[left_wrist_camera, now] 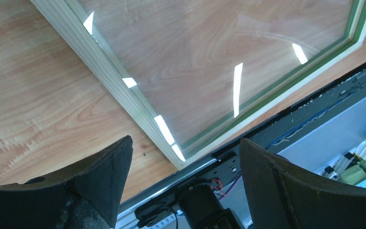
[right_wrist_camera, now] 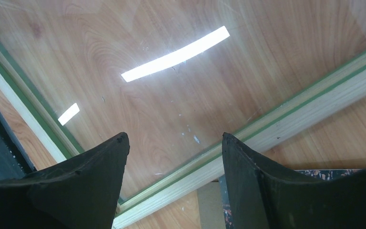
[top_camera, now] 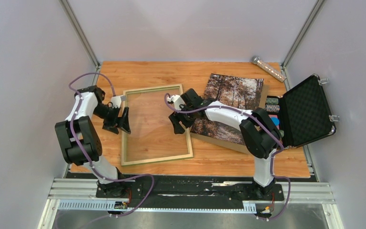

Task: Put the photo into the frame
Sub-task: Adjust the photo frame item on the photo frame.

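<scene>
photo (top_camera: pixel 233 93) — part under right arm (top_camera: pixel 226 114) | items (top_camera: pixel 272 106) by case (top_camera: pixel 310 112) — unidentifiable

At centre, pale wood rails with a thin green inner edge on the frame (top_camera: pixel 157 159), orange-brown wood grain of the table (top_camera: pixel 219 164) visible through its glass with white streaks of glare. To the right, brown-orange autumn trees on the photo (top_camera: pixel 233 93), over a plain brown board (top_camera: pixel 217 141). Far right, a black case (top_camera: pixel 310 112) with dimpled black lining; nearer, white-and-black arms (top_camera: pixel 224 113) trailing purple cables (top_camera: pixel 86 75).
</scene>
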Controlling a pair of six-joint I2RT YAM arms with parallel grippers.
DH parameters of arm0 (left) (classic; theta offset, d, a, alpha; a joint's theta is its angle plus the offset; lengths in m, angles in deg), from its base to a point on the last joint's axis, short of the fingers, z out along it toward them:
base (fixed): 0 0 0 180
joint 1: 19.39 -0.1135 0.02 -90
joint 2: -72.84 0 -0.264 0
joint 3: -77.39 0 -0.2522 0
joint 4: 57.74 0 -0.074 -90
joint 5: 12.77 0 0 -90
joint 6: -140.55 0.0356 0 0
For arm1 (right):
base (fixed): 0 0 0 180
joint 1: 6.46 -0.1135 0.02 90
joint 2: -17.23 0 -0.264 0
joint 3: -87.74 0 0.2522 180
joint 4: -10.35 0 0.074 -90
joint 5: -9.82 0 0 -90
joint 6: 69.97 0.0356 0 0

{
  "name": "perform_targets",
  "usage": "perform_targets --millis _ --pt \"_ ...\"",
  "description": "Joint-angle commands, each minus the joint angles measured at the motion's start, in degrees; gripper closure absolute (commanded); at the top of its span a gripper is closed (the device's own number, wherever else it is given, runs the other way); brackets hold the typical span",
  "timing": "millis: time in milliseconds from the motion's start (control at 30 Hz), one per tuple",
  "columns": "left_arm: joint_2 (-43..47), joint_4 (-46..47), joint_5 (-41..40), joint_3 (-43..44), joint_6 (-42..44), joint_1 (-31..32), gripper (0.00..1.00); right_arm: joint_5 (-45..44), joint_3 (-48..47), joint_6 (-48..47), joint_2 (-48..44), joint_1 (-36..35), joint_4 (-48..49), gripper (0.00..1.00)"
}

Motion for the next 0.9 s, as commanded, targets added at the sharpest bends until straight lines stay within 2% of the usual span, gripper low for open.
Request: perform_targets --millis 0,200,400,567,767,867 --pt "-2.72 -1.36 -2.49 2.07 3.53 -0.4 0.11 -3.01 -3.18 -1.73 1.27 -0.54 0.94 0.3" --pt "-4.5 1.96 -8.09 0.39 3.8 -0.4 0.09 -5.06 -1.85 -2.87 -0.16 -0.54 1.0 0.3" --pt "-8.18 5.85 -8.38 -0.71 2.14 -0.46 0.08 -5.17 -0.65 -2.82 -0.27 -0.54 0.94 0.31" --pt "-12.51 7.81 -5.38 0.17 -0.3 0.18 0.09 -5.35 -0.04 -2.59 0.02 -0.46 1.11 0.31" --pt "-13.49 12.5 -5.41 -1.26 -3.62 1.93 0.13 -5.46 0.21 -2.33 0.17 0.1 1.22 0.31" --pt "-13.0 14.57 -6.42 -2.35 -4.66 1.97 0.21 -5.04 0.36 -2.07 0.22 0.76 1.2 0.31"
